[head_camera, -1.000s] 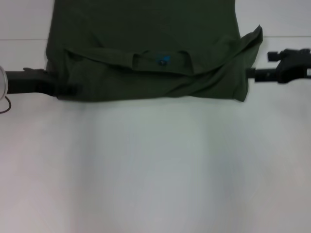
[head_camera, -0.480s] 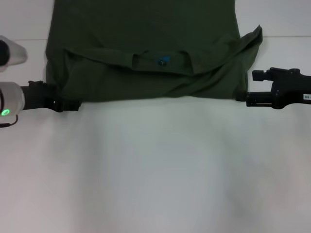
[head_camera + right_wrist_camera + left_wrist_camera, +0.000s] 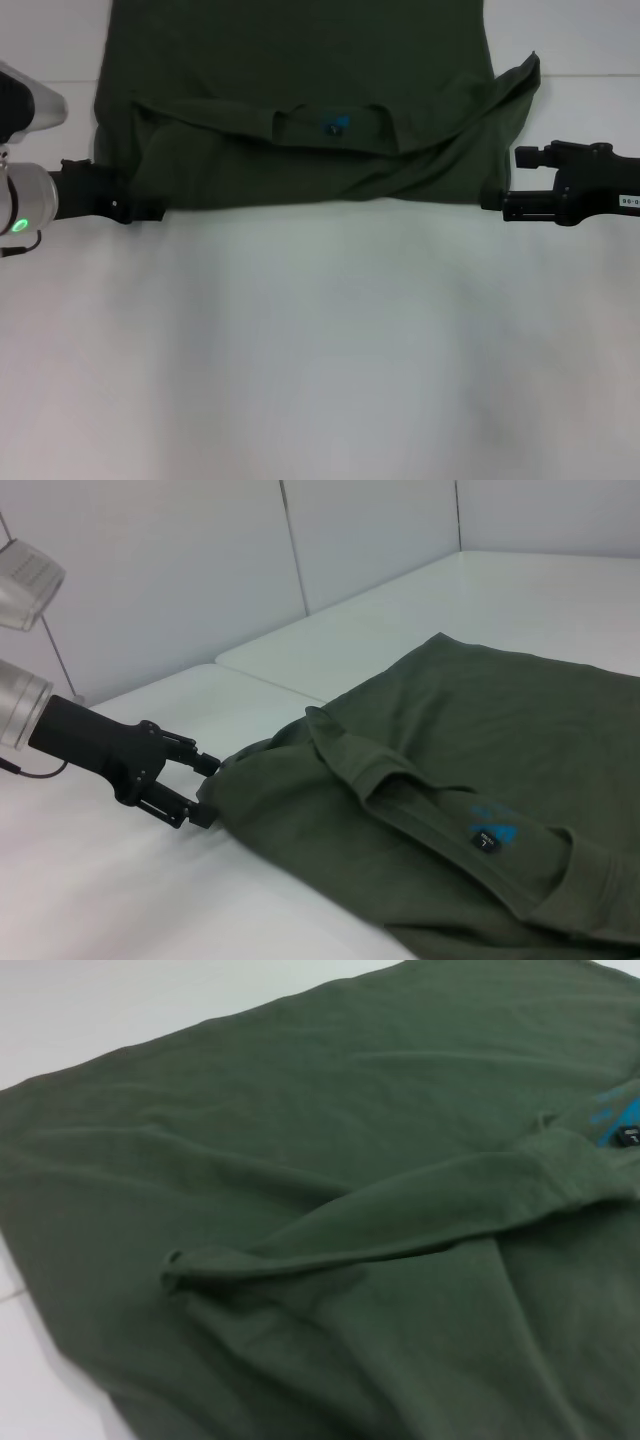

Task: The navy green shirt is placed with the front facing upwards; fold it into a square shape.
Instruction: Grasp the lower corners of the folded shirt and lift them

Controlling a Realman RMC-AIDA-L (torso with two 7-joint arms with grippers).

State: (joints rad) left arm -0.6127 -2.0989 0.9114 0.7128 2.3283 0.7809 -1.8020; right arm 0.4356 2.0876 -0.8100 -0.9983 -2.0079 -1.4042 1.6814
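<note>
Green shirt (image 3: pixel 300 110) lies spread on white table (image 3: pixel 320 350), far from robot, near edge folded over so collar and neck label (image 3: pixel 333 126) with blue mark face up. Left claw (image 3: pixel 150 212) at shirt's near left corner; from right wrist view fingers (image 3: pixel 205 764) parted, touching fabric edge, nothing clamped. Right claw (image 3: pixel 492 203) at shirt's near right corner, just beside fabric; wide open. 1 sleeve (image 3: pixel 515 85) sticks out on right.

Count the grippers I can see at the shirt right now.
2. The left gripper is at the near left corner of the navy green shirt; the right gripper is at its near right corner.
</note>
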